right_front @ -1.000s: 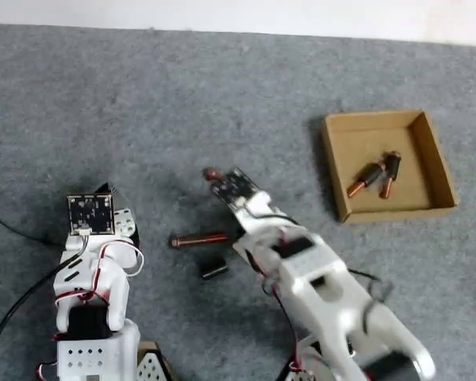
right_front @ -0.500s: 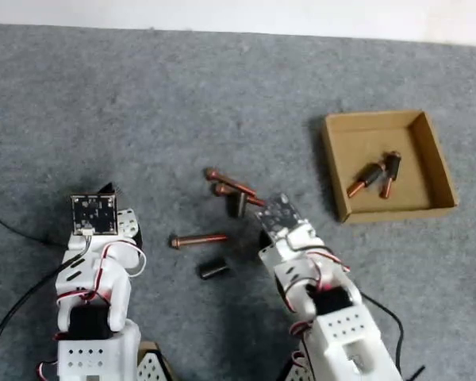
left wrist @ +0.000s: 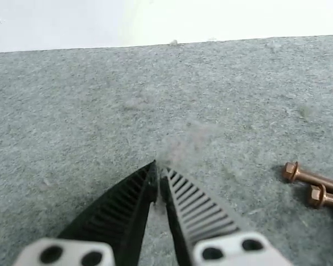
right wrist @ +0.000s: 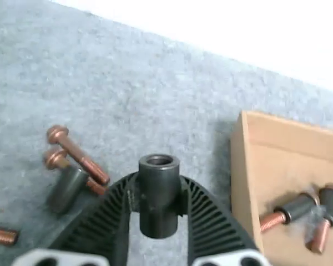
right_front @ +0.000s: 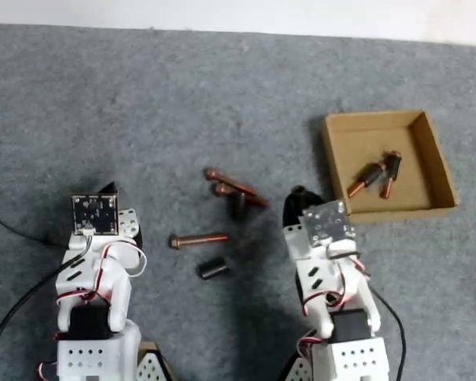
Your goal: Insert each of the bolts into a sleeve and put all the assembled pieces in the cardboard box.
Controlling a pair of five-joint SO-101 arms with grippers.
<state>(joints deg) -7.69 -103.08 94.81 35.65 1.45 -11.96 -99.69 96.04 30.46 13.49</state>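
Presently, two white robot arms sit side by side at a grey felt-covered bench [right_front: 143, 103], seen from above and from each wrist. The right claw [right wrist: 158, 189] is clamped on a black sleeve [right wrist: 158, 213]. It pinches the sleeve's sides about midway, so the open bore at the end stays uncovered. Held this way, between the bolts and the box, the sleeve looks ready to take a bolt pushed in from the free end. The left claw [left wrist: 158, 180] has its jaws together on nothing, over bare felt on its own side, probably waiting its turn to fetch a bolt. Between the arms lies a loose bolt [right_front: 200, 239], copper-coloured, with a spare sleeve [right_front: 213, 269] near it but not touching. Farther back, two more bolts [right_front: 230, 182] lie side by side at a slant, and a third sleeve [right_front: 236, 206] touches the nearer one. Whether that bolt passes through it cannot be told. The cardboard box [right_front: 331, 167] sits open on the right arm's side, near enough, I would judge, for that arm to drop finished work in. Two assembled pieces [right_front: 366, 178] lie on its floor. By my reckoning the task is partway done: two sets are boxed and three bolts are outside the box.
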